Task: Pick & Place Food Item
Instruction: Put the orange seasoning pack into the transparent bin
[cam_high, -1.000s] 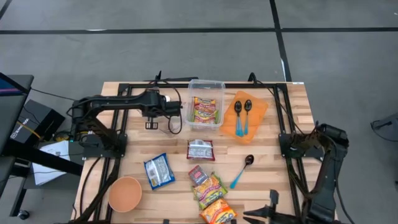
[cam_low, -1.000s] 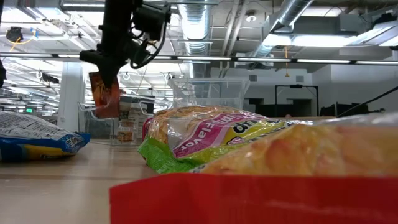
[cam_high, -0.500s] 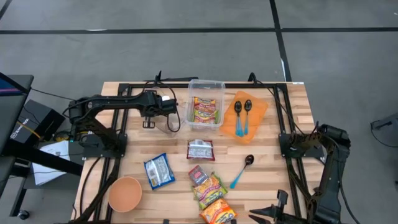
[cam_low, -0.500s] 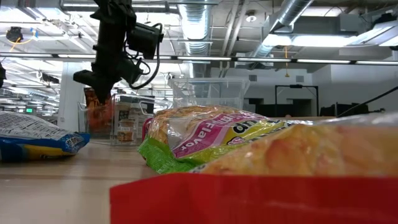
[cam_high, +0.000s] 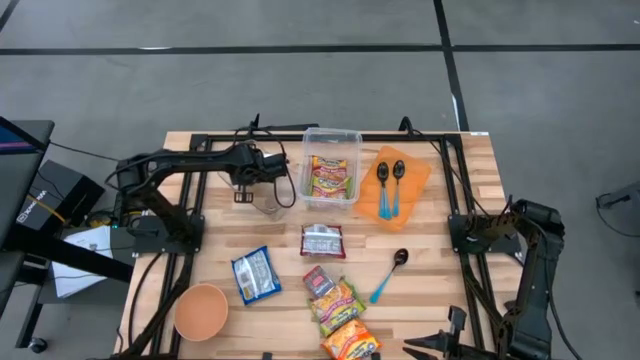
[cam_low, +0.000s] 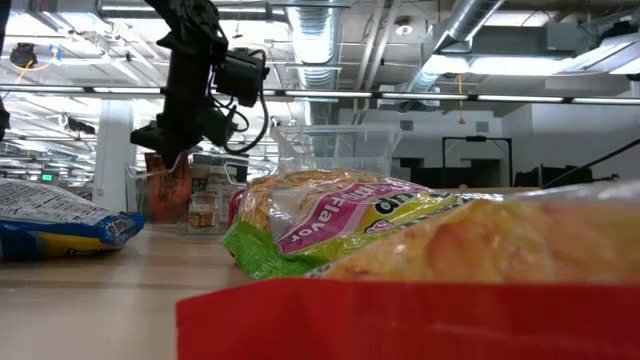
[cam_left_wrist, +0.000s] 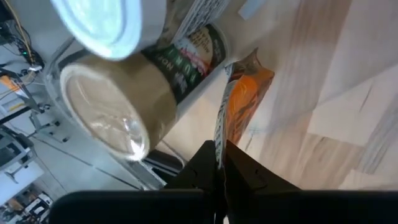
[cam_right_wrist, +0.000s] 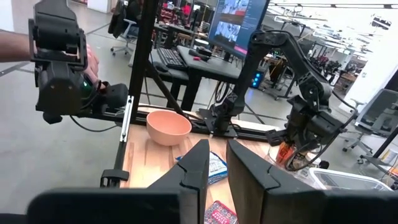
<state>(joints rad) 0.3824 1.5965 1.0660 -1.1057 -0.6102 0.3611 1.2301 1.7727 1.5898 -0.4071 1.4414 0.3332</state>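
Note:
My left gripper (cam_high: 252, 192) is at the table's far left, just left of the clear plastic container (cam_high: 332, 133), which has snack packets in it. It is shut on a small orange-red food packet (cam_low: 167, 190), which also shows in the left wrist view (cam_left_wrist: 244, 99) and the right wrist view (cam_right_wrist: 285, 151). A round labelled jar (cam_left_wrist: 118, 102) stands close beside the packet. My right gripper (cam_right_wrist: 217, 163) waits level at the table's near right corner (cam_high: 440, 345), its fingers narrowly apart with nothing between them. My left gripper pinches the packet's upper edge (cam_left_wrist: 219, 134) between its two fingers (cam_left_wrist: 239, 167). The fingers slant down from above. The packet hangs upright below them, its lower end (cam_low: 166, 216) close over the table; whether it touches the table I cannot tell.
Near the front lie a blue packet (cam_high: 255, 274), a dark red packet (cam_high: 322, 241), a green-yellow packet (cam_high: 338, 303), an orange packet (cam_high: 350, 342) and a loose spoon (cam_high: 388, 274). A peach bowl (cam_high: 201, 311) is near left. Two spoons rest on an orange napkin (cam_high: 415, 178).
My left gripper has come down toward the table with the packet still hanging from its shut fingers; the packet's lower end now sits close over the tabletop.

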